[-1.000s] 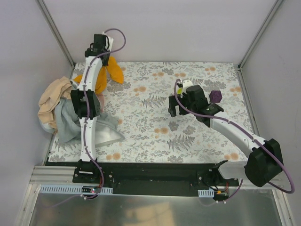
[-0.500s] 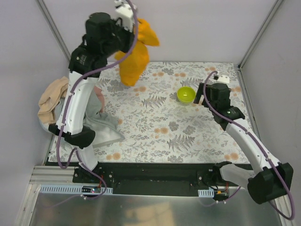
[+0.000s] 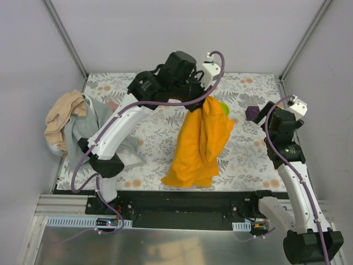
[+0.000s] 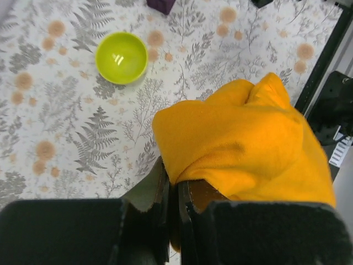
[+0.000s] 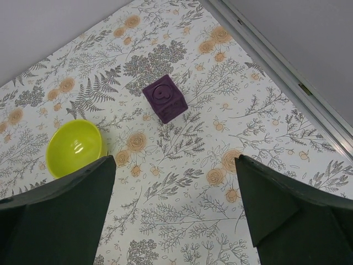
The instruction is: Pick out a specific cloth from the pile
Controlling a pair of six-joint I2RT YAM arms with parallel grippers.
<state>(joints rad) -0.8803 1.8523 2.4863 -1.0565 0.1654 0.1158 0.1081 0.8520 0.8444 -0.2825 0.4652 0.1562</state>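
My left gripper (image 3: pixel 205 99) is shut on the top edge of the bright orange cloth (image 3: pixel 199 144), which hangs down from it over the middle of the table with its lower end near the front edge. In the left wrist view the orange cloth (image 4: pixel 248 143) is pinched between the closed fingers (image 4: pixel 161 187). The pile (image 3: pixel 74 130) of grey and tan-beige cloths lies at the left edge, apart from the orange cloth. My right gripper (image 5: pixel 175 165) is open and empty, raised above the right side of the table.
A lime-green bowl (image 4: pixel 121 57) stands behind the hanging cloth and shows in the right wrist view (image 5: pixel 75 147). A purple cube (image 5: pixel 164 98) sits near the right back (image 3: pixel 252 113). The frame post (image 3: pixel 302 41) and walls bound the table.
My left arm swung the orange cloth from the back left, high up, over to the table's middle and lower. My right arm drew back to the right edge.
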